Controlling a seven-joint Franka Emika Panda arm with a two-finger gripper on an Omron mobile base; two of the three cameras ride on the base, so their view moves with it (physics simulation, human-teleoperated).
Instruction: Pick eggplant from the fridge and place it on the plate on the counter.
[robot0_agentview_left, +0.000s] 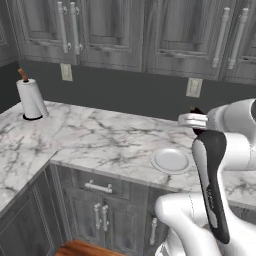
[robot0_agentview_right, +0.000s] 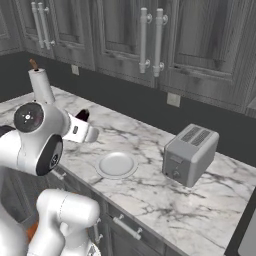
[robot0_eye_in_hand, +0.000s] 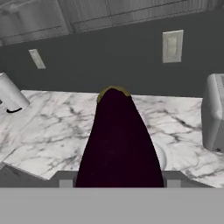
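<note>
The arm reaches forward over the marble tabletop, its pincer closed on the dark eggplant, held in the air short of the white plate. A toaster stands well right; a paper-towel roll far left.

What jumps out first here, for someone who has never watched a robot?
The white arm rising in front of the marble counter, its fingers shut on a dark purple eggplant. Just beyond it lies an empty white plate, with a silver toaster to the right.
</note>
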